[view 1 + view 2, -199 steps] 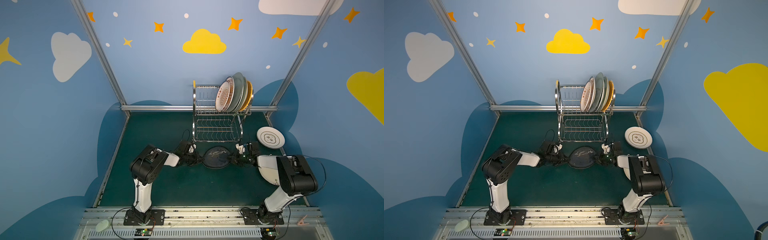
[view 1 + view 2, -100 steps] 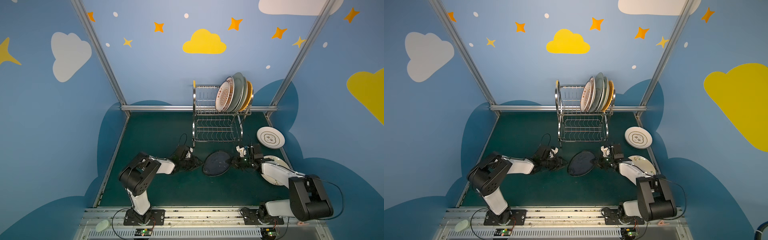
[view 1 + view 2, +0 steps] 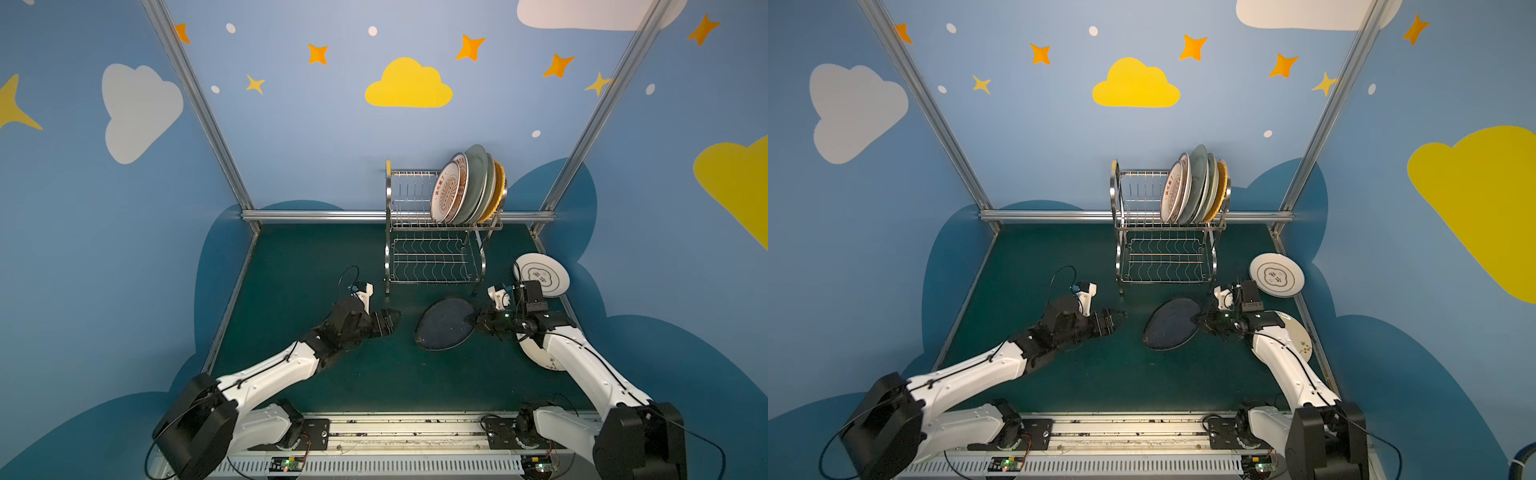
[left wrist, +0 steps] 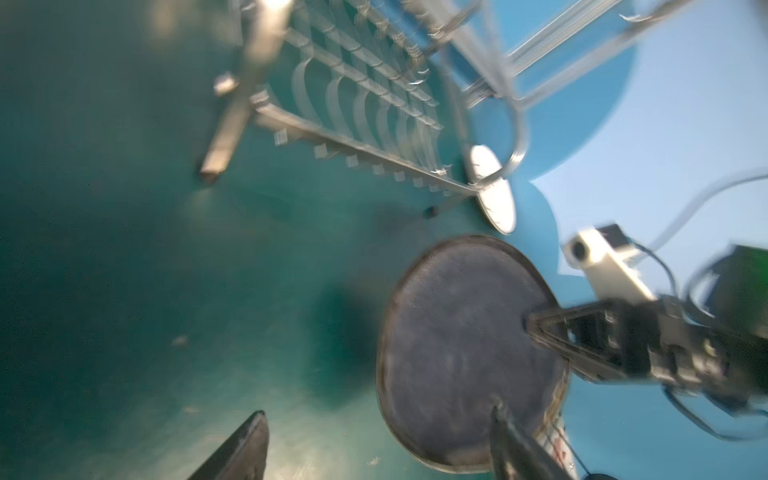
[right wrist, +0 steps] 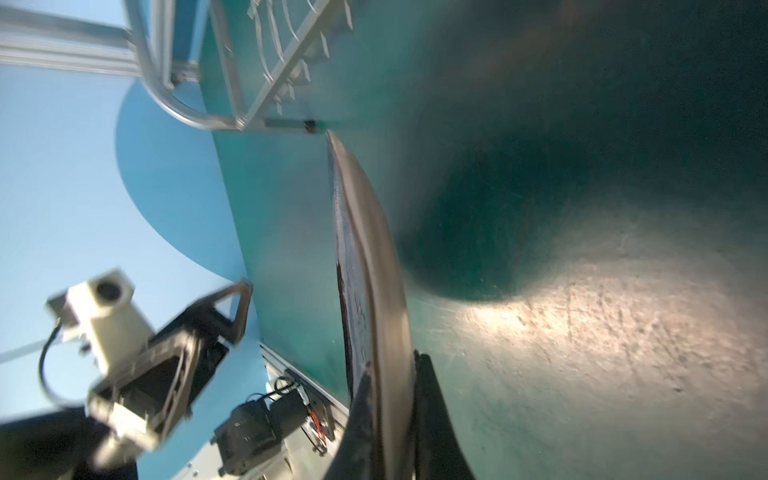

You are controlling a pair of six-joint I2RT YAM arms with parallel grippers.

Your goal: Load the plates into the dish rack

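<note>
Nearest the front, a white floral plate (image 3: 1293, 328) lies flat on the green desk (image 3: 311, 270) by its right edge, partly under the right arm. A bit further in, the right gripper (image 3: 471, 320) is clamped on the rim of the black plate (image 3: 444, 324), which is tilted w/ its face toward the left gripper (image 3: 392, 319). Can't really tell if its low edge touches the desk, wrist cams are blurry. Left gripper sits just left of it, spread wide, nothing in it, not touching the plate. Behind the right gripper, a white emblem plate (image 3: 540, 275) lies flat. At the back is the dish rack (image 3: 388, 249), w/ approx five racked plates (image 3: 461, 191) on edge at the right end of the upper tier.
</note>
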